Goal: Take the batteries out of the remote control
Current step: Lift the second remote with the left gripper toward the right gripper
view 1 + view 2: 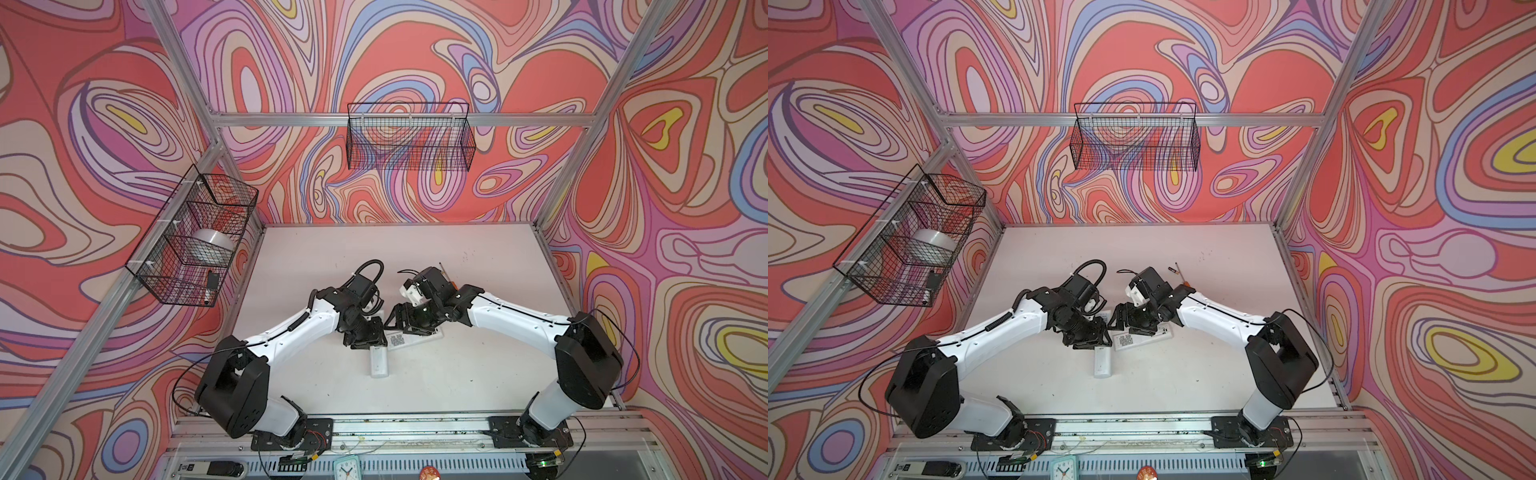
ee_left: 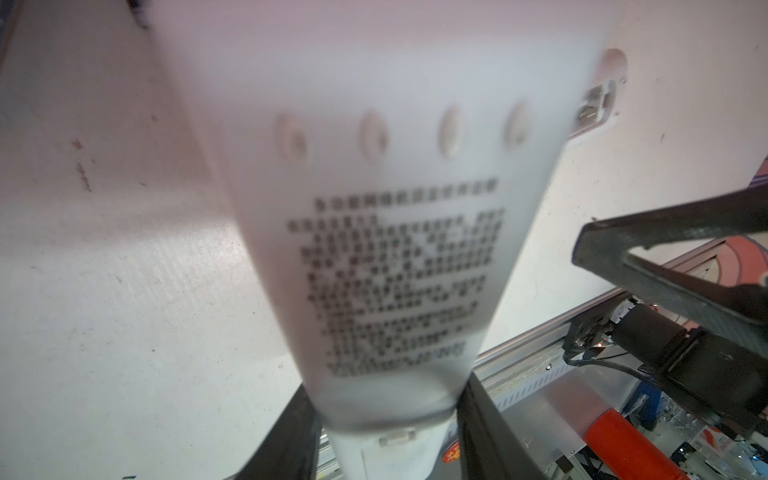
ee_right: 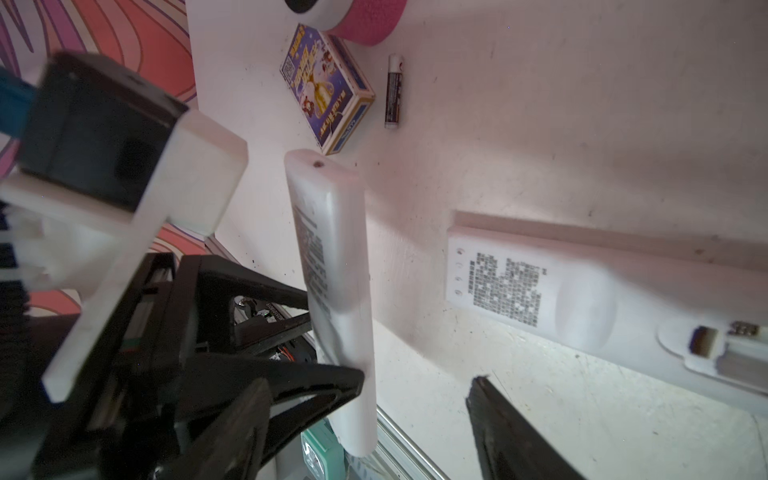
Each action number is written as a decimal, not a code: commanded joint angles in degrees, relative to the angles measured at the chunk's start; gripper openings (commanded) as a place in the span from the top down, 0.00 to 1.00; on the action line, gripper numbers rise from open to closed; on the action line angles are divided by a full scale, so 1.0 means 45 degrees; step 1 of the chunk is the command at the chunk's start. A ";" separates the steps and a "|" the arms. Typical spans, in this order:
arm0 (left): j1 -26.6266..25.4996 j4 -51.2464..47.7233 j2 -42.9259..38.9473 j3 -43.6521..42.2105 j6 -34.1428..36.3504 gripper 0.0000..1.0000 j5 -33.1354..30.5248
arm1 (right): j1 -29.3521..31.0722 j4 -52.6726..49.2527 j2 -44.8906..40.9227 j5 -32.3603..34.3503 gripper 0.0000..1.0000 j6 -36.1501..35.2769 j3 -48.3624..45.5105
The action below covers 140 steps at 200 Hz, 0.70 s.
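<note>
A white remote [image 3: 332,266], printed label on its back, is being pinched across its width by the left tool [image 2: 386,424], with the right tool [image 1: 392,322] being held spread just beside it. One slim dark battery [image 3: 393,90] with pale ends is being seen lying on the tabletop [image 3: 540,124] next to a card box [image 3: 328,87], apart from a second remote [image 3: 519,286] lying flat.

You have two white remotes at table centre. The flat remote [image 1: 399,340] lies printed back up, running roughly 9 to 3 o'clock; toward its 3 o'clock end the battery bay is open, with metal contacts showing. The held remote [image 1: 379,365] sits at its 7 o'clock, pointing toward 6, held by its long edges between the fingers of the left gripper [image 2: 386,411]. One slim dark battery [image 3: 392,91] lies flat, apart from both remotes.
</note>
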 commanded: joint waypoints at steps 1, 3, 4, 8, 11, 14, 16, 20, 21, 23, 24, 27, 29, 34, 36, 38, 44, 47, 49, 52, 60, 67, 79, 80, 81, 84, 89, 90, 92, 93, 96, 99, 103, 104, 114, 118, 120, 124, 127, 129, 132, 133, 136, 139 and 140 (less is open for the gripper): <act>-0.0101 0.0800 -0.0398 0.0455 -0.0754 0.69 0.1049 | 0.0020 0.0235 -0.0368 0.0444 0.22 0.0305 0.0233; -0.0109 0.0810 -0.0402 0.0470 -0.0812 0.70 0.1046 | -0.0001 0.0249 -0.0521 0.0523 0.22 0.0328 0.0176; -0.0100 0.0812 -0.0402 0.0473 -0.0815 0.69 0.1049 | -0.0011 0.0252 -0.0575 0.0555 0.22 0.0349 0.0160; -0.0103 0.0832 -0.0421 0.0490 -0.0870 0.69 0.1037 | -0.0064 0.0254 -0.0737 0.0733 0.22 0.0432 0.0040; -0.0093 0.0831 -0.0422 0.0511 -0.0908 0.69 0.1018 | -0.0107 0.0232 -0.0963 0.0875 0.22 0.0469 -0.0035; -0.0096 0.0816 -0.0422 0.0521 -0.0941 0.70 0.0981 | -0.0161 0.0203 -0.1140 0.1002 0.22 0.0520 -0.0135; -0.0093 0.0790 -0.0422 0.0536 -0.0966 0.70 0.0966 | -0.0188 0.0197 -0.1197 0.1067 0.22 0.0546 -0.0194; -0.0074 0.0776 -0.0405 0.0598 -0.1019 0.69 0.0933 | -0.0246 0.0209 -0.1503 0.1181 0.23 0.0578 -0.0330; -0.0073 0.0775 -0.0394 0.0605 -0.1026 0.70 0.0933 | -0.0260 0.0212 -0.1564 0.1216 0.23 0.0592 -0.0357; -0.0072 0.0760 -0.0386 0.0610 -0.1046 0.70 0.0924 | -0.0281 0.0214 -0.1698 0.1267 0.23 0.0602 -0.0416; -0.0053 0.0767 -0.0385 0.0621 -0.1059 0.70 0.0929 | -0.0288 0.0215 -0.1759 0.1289 0.23 0.0603 -0.0429; -0.0052 0.0774 -0.0357 0.0657 -0.1085 0.70 0.0934 | -0.0320 0.0232 -0.1923 0.1322 0.23 0.0627 -0.0553; -0.0052 0.0794 -0.0347 0.0667 -0.1109 0.70 0.0919 | -0.0340 0.0244 -0.2051 0.1318 0.23 0.0625 -0.0636; -0.0019 0.0828 -0.0308 0.0718 -0.1180 0.70 0.0934 | -0.0352 0.0338 -0.2282 0.1212 0.23 0.0601 -0.0781; -0.0015 0.0847 -0.0291 0.0736 -0.1226 0.70 0.0949 | -0.0353 0.0392 -0.2395 0.1125 0.23 0.0580 -0.0854; 0.0011 0.0881 -0.0272 0.0755 -0.1257 0.70 0.0962 | -0.0353 0.0440 -0.2472 0.1015 0.23 0.0530 -0.0931; 0.0044 0.0993 -0.0221 0.0797 -0.1371 0.70 0.1029 | -0.0353 0.0534 -0.2649 0.0630 0.23 0.0437 -0.1094; 0.0084 0.1049 -0.0195 0.0821 -0.1446 0.70 0.1066 | -0.0353 0.0560 -0.2718 0.0349 0.23 0.0403 -0.1154; 0.0099 0.1073 -0.0180 0.0845 -0.1483 0.70 0.1079 | -0.0353 0.0565 -0.2743 0.0147 0.23 0.0374 -0.1211; 0.0130 0.1115 -0.0155 0.0878 -0.1541 0.70 0.1092 | -0.0353 0.0567 -0.2766 -0.0104 0.23 0.0315 -0.1266; 0.0219 0.1260 -0.0048 0.0988 -0.1697 0.70 0.1218 | -0.0346 0.0517 -0.2881 -0.0683 0.23 0.0203 -0.1444; 0.0321 0.1380 0.0049 0.1076 -0.1833 0.70 0.1353 | -0.0286 0.0451 -0.3026 -0.0941 0.23 0.0211 -0.1630; 0.0433 0.1600 0.0176 0.1250 -0.2039 0.70 0.1503 | -0.0237 0.0664 -0.3442 -0.1338 0.24 0.0287 -0.2193; 0.0444 0.1607 0.0189 0.1263 -0.2054 0.70 0.1512 | -0.0236 0.0693 -0.3491 -0.1371 0.24 0.0300 -0.2245; 0.0450 0.1611 0.0196 0.1279 -0.2061 0.70 0.1516 | -0.0236 0.0718 -0.3525 -0.1388 0.24 0.0316 -0.2291; 0.0455 0.1656 0.0216 0.1330 -0.2109 0.70 0.1537 | -0.0241 0.0771 -0.3604 -0.1449 0.24 0.0344 -0.2402; 0.0451 0.1690 0.0273 0.1444 -0.2150 0.70 0.1559 | -0.0236 0.0850 -0.3777 -0.1573 0.24 0.0350 -0.2575; 0.0463 0.1691 0.0277 0.1458 -0.2158 0.70 0.1559 | -0.0245 0.0855 -0.3805 -0.1596 0.24 0.0361 -0.2602; 0.0457 0.1692 0.0294 0.1492 -0.2169 0.70 0.1559 | -0.0243 0.0873 -0.3840 -0.1623 0.24 0.0368 -0.2642; 0.0456 0.1693 0.0307 0.1521 -0.2167 0.70 0.1549 | -0.0249 0.0876 -0.3866 -0.1651 0.24 0.0350 -0.2656; 0.0460 0.1685 0.0333 0.1597 -0.2183 0.70 0.1548 | -0.0237 0.0854 -0.3920 -0.1679 0.24 0.0336 -0.2728; 0.0471 0.1660 0.0365 0.1663 -0.2202 0.70 0.1548 | -0.0221 0.0815 -0.3992 -0.1695 0.24 0.0298 -0.2759; 0.0475 0.1659 0.0389 0.1745 -0.2214 0.70 0.1572 | -0.0226 0.0774 -0.4040 -0.1681 0.24 0.0258 -0.2815; 0.0475 0.1656 0.0403 0.1774 -0.2219 0.70 0.1575 | -0.0221 0.0768 -0.4054 -0.1689 0.24 0.0256 -0.2839; 0.0475 0.1639 0.0456 0.1938 -0.2277 0.70 0.1598 | -0.0216 0.0860 -0.4143 -0.1768 0.24 0.0188 -0.2992; 0.0490 0.1651 0.0456 0.1976 -0.2315 0.70 0.1619 | -0.0216 0.0945 -0.4152 -0.1814 0.24 0.0188 -0.3056; 0.0479 0.1663 0.0447 0.1998 -0.2340 0.70 0.1618 | -0.0216 0.0993 -0.4147 -0.1829 0.24 0.0174 -0.3073; 0.0475 0.1690 0.0456 0.2017 -0.2401 0.70 0.1646 | -0.0216 0.1074 -0.4135 -0.1820 0.24 0.0166 -0.3096; 0.0477 0.1719 0.0437 0.2023 -0.2451 0.70 0.1670 | -0.0216 0.1133 -0.4112 -0.1830 0.25 0.0160 -0.3098; 0.0485 0.1748 0.0437 0.2024 -0.2457 0.70 0.1689 | -0.0216 0.1182 -0.4073 -0.1838 0.25 0.0162 -0.3098; 0.0486 0.1763 0.0437 0.2031 -0.2505 0.70 0.1698 | -0.0216 0.1247 -0.4059 -0.1849 0.25 0.0174 -0.3103; 0.0471 0.1777 0.0427 0.2035 -0.2521 0.70 0.1707 | -0.0216 0.1278 -0.4043 -0.1851 0.25 0.0165 -0.3101; 0.0474 0.1798 0.0416 0.2023 -0.2569 0.70 0.1739 | -0.0206 0.1371 -0.3988 -0.1880 0.25 0.0162 -0.3099; 0.0475 0.1833 0.0403 0.2016 -0.2612 0.70 0.1735 | -0.0198 0.1458 -0.3918 -0.1923 0.26 0.0159 -0.3089; 0.0475 0.1841 0.0400 0.2008 -0.2643 0.70 0.1735 | -0.0197 0.1481 -0.3905 -0.1927 0.26 0.0167 -0.3094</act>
